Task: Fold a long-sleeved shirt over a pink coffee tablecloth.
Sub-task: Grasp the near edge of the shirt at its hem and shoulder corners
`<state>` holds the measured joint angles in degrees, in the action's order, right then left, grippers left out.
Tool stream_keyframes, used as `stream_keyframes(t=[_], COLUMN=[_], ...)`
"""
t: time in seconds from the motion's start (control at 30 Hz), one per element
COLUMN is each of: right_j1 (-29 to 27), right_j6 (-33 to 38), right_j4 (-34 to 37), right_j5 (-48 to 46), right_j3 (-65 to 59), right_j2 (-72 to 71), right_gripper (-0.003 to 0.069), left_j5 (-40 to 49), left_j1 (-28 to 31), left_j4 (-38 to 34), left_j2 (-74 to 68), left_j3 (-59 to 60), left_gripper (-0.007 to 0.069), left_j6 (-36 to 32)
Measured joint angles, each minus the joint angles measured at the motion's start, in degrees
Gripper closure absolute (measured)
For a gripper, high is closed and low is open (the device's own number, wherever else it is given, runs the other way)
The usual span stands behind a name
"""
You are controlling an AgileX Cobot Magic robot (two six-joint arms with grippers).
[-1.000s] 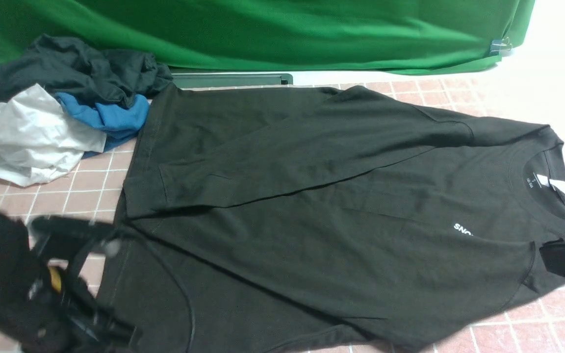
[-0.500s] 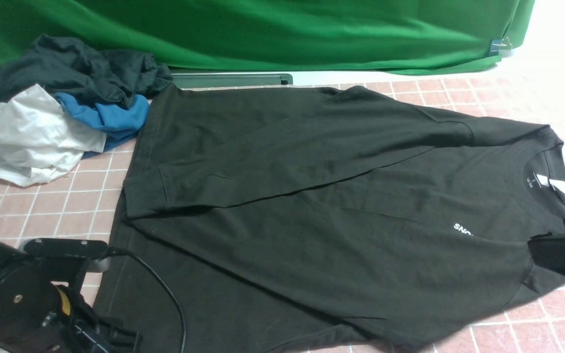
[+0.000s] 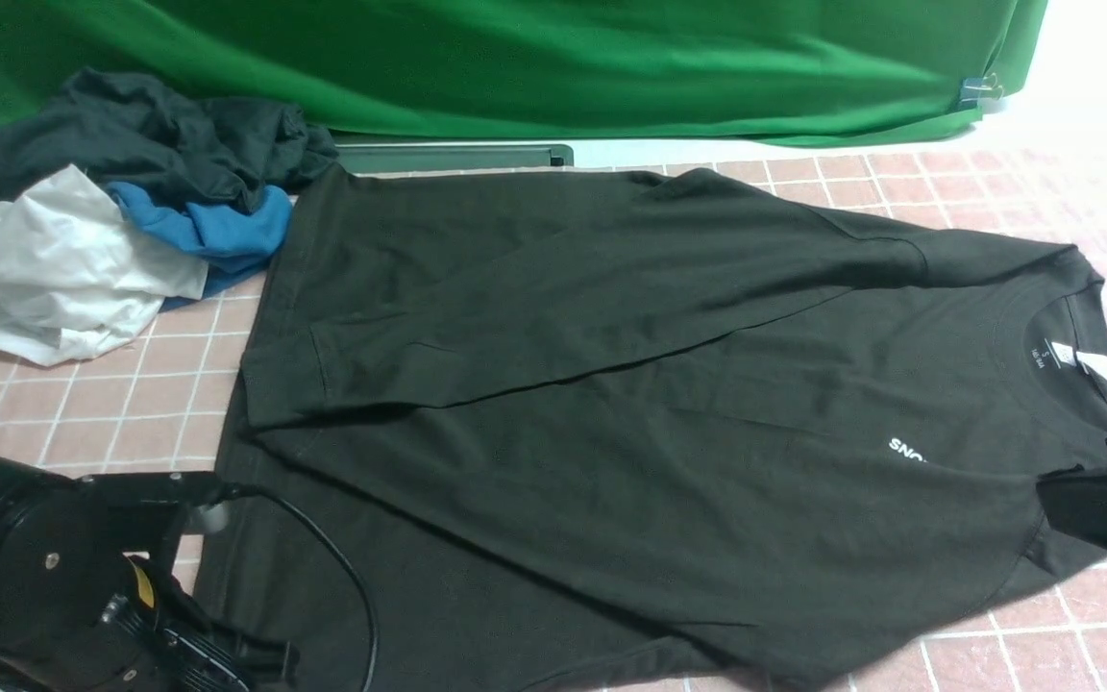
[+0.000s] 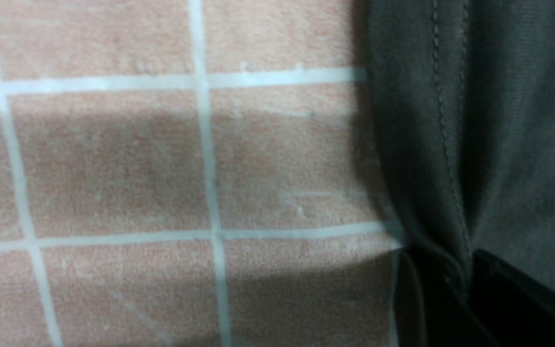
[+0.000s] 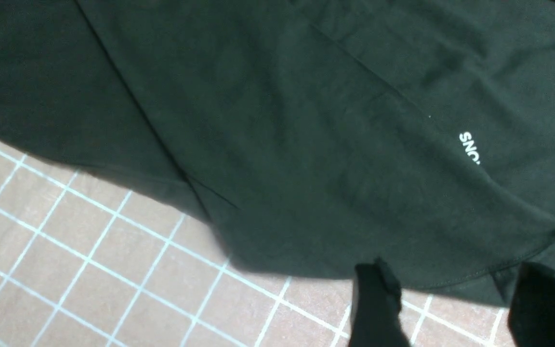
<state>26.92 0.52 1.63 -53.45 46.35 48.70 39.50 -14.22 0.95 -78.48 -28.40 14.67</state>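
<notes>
Near side: left hand low at the hem of the long-sleeved shirt, narrow, fabric pinched between its fingertips. Right hand at the near shoulder edge, wide, nothing held; one fingertip over the pink coffee tablecloth, the other overlapping the shirt in view. Whether it touches the cloth: cannot tell.

Shirt: lies on the tablecloth, collar to the right, hem to the left, both sleeves turned in over the body. Near sleeve runs obliquely; its near fold borders a strip of bare tablecloth. Part of the white chest print shows beside the fold. Far sleeve crosses toward the hem, cuff at the hem edge. White neck label inside the collar.

Room: tablecloth grid visible along the hem, between hem and garments, and beyond the far shoulder. Far left: white garment, blue garment and dark garment heaped; dark garment just beside the shirt's far hem corner. Green backdrop behind.

Against one second ago: left arm lower, its hand now narrowed on the hem; right arm slightly further left; shirt layout unchanged.
</notes>
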Motion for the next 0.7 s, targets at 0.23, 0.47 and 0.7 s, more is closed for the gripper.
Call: stream_keyframes(t=[0.23, 0.47, 0.7], right_j1=[-2.44, -5.67, -5.72], right_j6=[-4.45, 8.23, 27.43], right_j4=[-5.61, -1.02, 0.88], right_j5=[-0.40, 0.35, 12.17], right_j3=[-0.99, -5.30, -5.74], right_j2=[3.71, 14.27, 26.56], right_gripper=[0.0295, 0.0295, 0.0177], left_j5=[8.43, 12.05, 12.28], left_j1=[0.00, 0.00, 0.00], left_j4=[-2.87, -5.06, -5.11], left_j2=[7.73, 20.10, 26.59], left_j3=[-1.89, -4.56, -6.03], left_gripper=[0.0582, 0.0582, 0.0582], left_j6=[-4.70, -9.52, -12.50])
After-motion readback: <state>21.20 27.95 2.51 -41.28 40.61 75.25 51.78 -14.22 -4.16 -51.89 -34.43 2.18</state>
